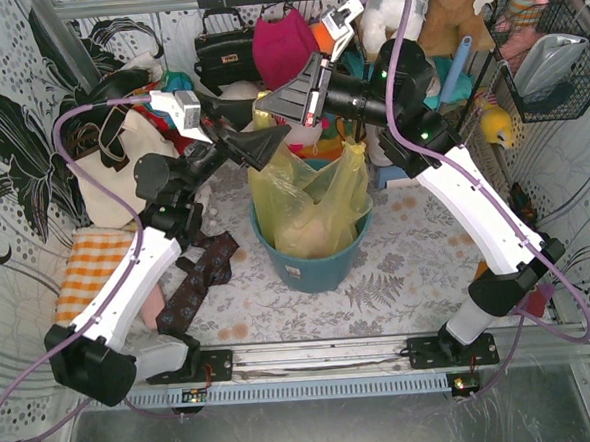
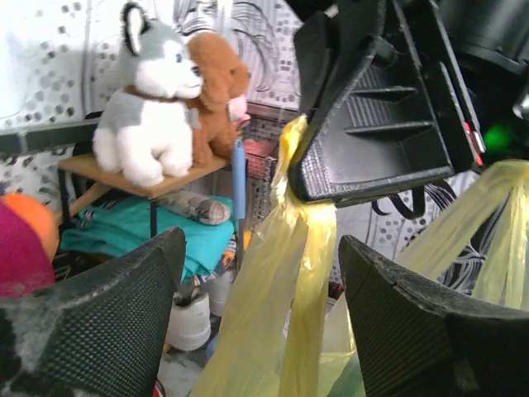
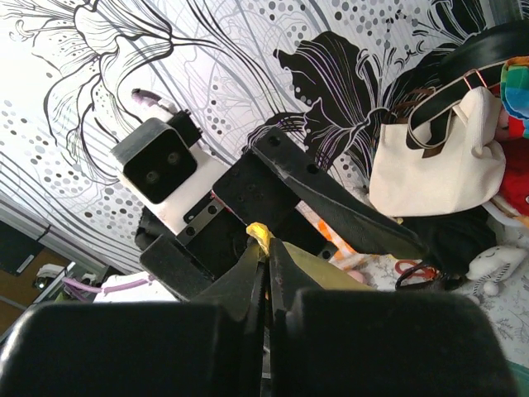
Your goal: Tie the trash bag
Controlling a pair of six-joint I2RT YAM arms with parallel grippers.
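Setting: tabletop (image 1: 399,275) under a grey leaf-print cloth, walled by white sheets with black flower drawings.
Trash bag (image 1: 308,195): yellow-green and glossy, sitting in the teal bucket (image 1: 313,268) at the table's centre, with its mouth spilling over the rim. One part of the top is drawn up into a narrow strand towards 12 o'clock.
Right gripper (image 1: 265,110): reaches in from 2 o'clock of the bucket. Its claw is together, clamped on the tip of that strand; in the right wrist view a yellow nub pokes out just past the pinched fingertips.
Left gripper (image 2: 263,244): comes in from 9 o'clock, just under the right one. Its fingers stand wide apart with the hanging strand passing between them; neither pad presses it.
Cream tote bag (image 1: 107,182): lies at 10 o'clock of the bucket against the wall, dark straps on top.
Orange checked cloth (image 1: 93,273): at 9 o'clock, beside the left arm.
Dark patterned cloth (image 1: 200,279): on the table at 8 o'clock, near the bucket.
Black handbag (image 1: 226,50): at 11 o'clock by the back wall.
Husky plush (image 2: 149,107): sits upright on a small wooden shelf, touching a brown plush dog (image 2: 216,91) on its 3 o'clock side.
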